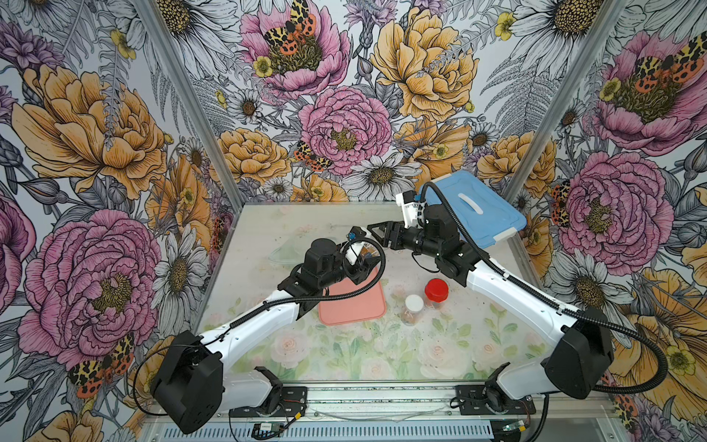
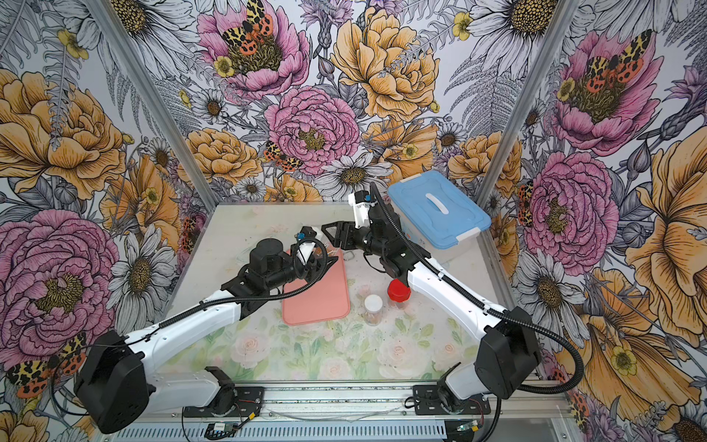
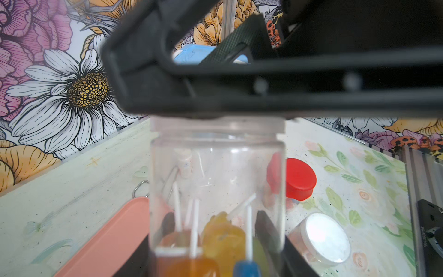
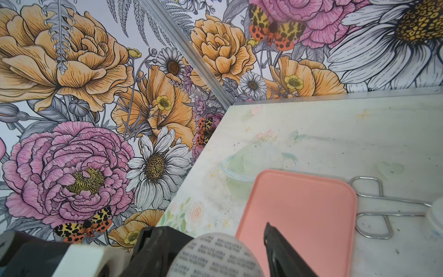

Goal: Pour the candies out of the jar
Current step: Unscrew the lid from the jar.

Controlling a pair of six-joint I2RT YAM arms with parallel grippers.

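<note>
so the left gripper [image 3: 215, 251] is clamped tight on the clear jar [image 3: 217, 167], holding it over the far end of the pink tray [image 1: 352, 302]. The lid [image 4: 215, 259] is on and the candies [image 3: 223, 235] are piled inside at the end away from it. The right gripper [image 4: 208, 237] has its jaws partly open either side of the lid, can't tell if they're actually pinching it. A red-capped jar [image 1: 436, 289] and a white-capped jar [image 1: 414, 303] stand near the tray

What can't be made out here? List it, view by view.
Left wrist view: the lid, its top under the right gripper; the candies, blurred and cut by the edge.
Right wrist view: whether the jaws grip the lid, cut off by the edge.
Both top views: the jar, mostly behind the left arm.
</note>
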